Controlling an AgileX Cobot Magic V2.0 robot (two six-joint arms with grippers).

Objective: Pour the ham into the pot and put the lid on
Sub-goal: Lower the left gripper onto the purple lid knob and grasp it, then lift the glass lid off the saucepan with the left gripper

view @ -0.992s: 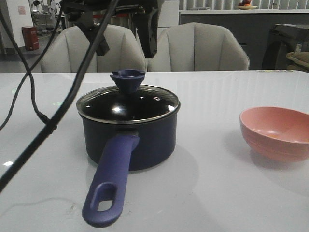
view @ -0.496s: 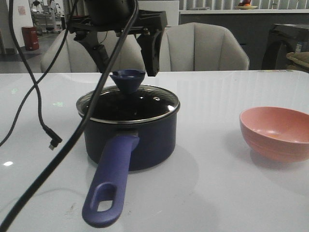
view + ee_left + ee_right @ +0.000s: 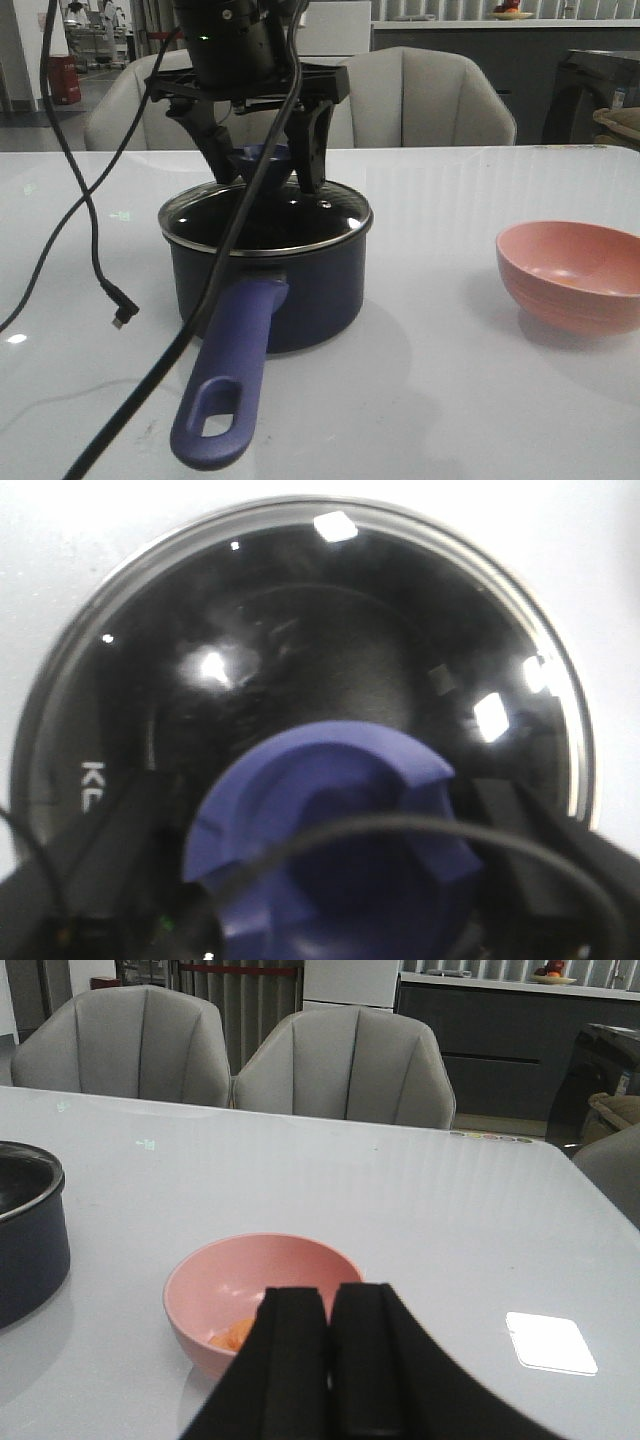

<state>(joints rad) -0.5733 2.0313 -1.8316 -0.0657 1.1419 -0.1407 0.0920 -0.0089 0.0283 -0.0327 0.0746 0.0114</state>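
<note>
Navy-black pot, purple-blue handle; salmon-pink bowl holding seemingly orange ham.

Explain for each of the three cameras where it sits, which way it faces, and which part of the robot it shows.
Front view: faces forward over the table; shows the pot, the bowl and the left end effector open astride the lid's knob.
Left wrist view: on the left arm, looks down on the lid; dark fingers flank the knob.
Right wrist view: on the right arm, looks over the bowl with ham; the right end effector is shut.
Shared: front and right wrist views both show bowl and pot.
</note>
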